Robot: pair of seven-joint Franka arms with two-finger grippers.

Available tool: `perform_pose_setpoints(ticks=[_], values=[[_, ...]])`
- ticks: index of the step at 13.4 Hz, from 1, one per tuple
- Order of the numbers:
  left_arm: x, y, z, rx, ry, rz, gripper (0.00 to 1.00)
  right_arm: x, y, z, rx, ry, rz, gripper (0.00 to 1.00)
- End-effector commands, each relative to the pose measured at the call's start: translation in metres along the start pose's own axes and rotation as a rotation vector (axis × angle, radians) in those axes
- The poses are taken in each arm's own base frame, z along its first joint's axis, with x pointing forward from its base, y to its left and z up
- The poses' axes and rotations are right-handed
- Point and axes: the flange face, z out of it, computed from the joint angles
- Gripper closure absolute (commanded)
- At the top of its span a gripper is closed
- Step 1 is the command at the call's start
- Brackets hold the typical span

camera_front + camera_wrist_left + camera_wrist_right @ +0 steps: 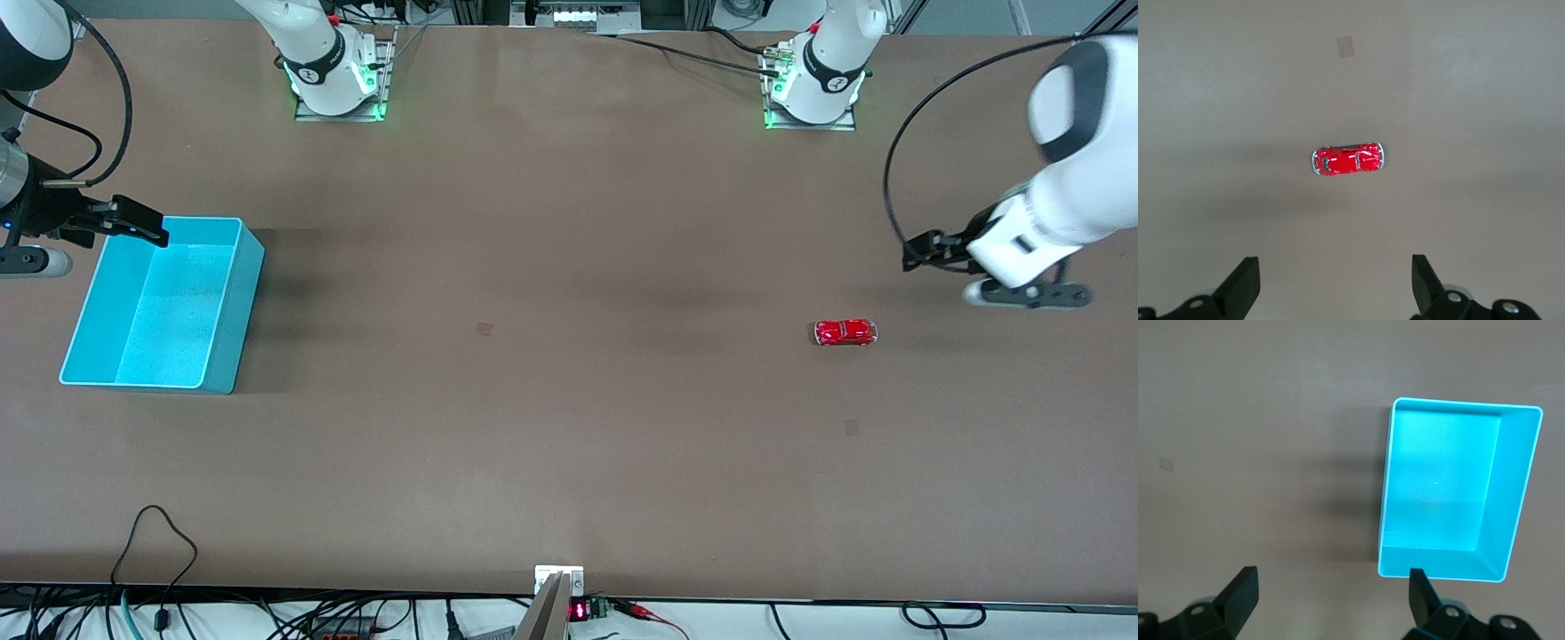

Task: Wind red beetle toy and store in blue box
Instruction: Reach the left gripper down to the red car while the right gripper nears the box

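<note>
- Beetle (845,332) sits untouched on the bench toward our left arm's end; box (222,313) stands empty near the right arm's edge.
- Our left gripper (1336,283) hangs over the bench by the beetle, fingers wide; right gripper (1331,600) over the box edge, fingers wide.
- We judge the approach in hand; next, descend and grasp the beetle.

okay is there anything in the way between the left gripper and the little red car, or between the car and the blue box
Nothing visible. The left gripper hangs open over bare table beside the red beetle toy. The stretch of table from the toy to the blue box at the right arm's end holds no objects. The right gripper is open above the box's rim.
</note>
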Motion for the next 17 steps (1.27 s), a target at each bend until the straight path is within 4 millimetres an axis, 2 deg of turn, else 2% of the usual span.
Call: perform_pose_setpoints(ticks=[1,4,7,11,15,17], values=[[-0.005,0.015,0.021,0.043,0.012,0.109,0.00,0.004,0.002,0.000,0.016,0.000,0.003,0.00],[0.009,0.008,0.057,0.028,-0.032,0.312,0.00,0.005,0.000,-0.001,0.016,0.003,0.000,0.00],[0.019,0.012,0.076,0.030,-0.032,0.516,0.00,0.009,-0.002,0.005,0.021,-0.006,-0.004,0.00],[0.037,0.006,0.106,0.070,0.021,1.011,0.00,0.009,-0.009,0.006,0.020,-0.009,-0.018,0.00],[0.036,0.009,0.158,0.125,0.071,1.337,0.00,0.016,-0.011,0.020,0.020,-0.034,-0.029,0.00],[0.032,0.010,0.175,0.148,0.056,1.377,0.00,0.018,-0.015,0.024,0.019,-0.040,-0.035,0.00]])
